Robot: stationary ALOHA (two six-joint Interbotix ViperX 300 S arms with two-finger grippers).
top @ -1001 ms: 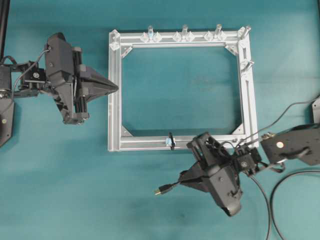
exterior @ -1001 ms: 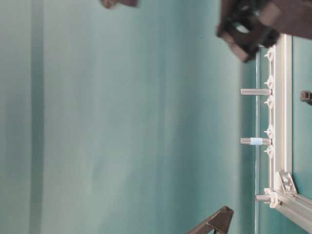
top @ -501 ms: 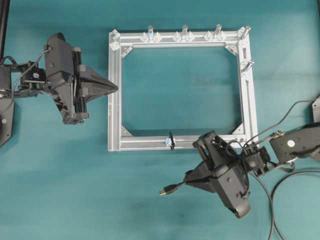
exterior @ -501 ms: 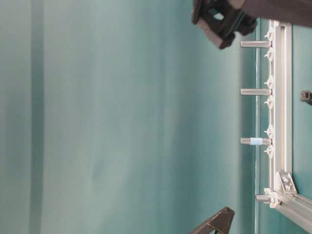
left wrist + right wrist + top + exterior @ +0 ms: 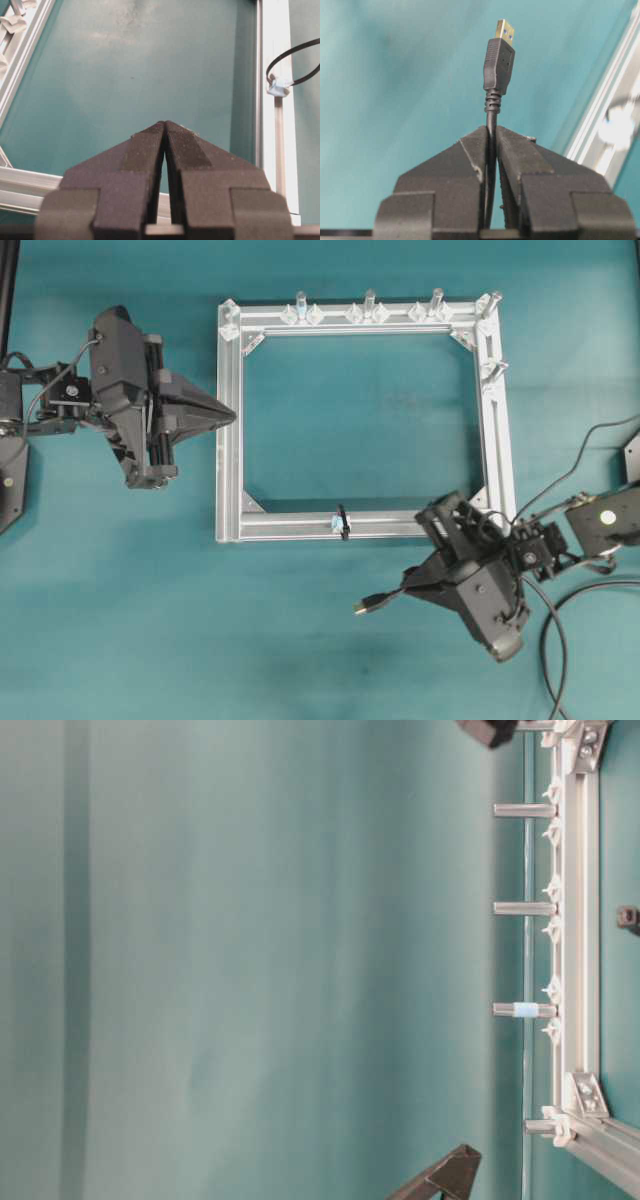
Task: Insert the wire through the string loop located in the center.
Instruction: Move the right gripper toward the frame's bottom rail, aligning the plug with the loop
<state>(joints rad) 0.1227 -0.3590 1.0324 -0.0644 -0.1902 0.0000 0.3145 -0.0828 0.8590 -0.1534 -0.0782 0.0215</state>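
Black wire (image 5: pixel 491 120): pinched tight in right gripper (image 5: pixel 491 131).
Change: it moved right, tip a little nearer loop (image 5: pixel 342 522).
Left gripper (image 5: pixel 165 125): closed, empty.

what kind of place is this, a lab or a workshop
Most likely a robotics lab bench: a teal table, a square aluminium frame lying on it, and two black robot arms, the right tool gripping a wire.
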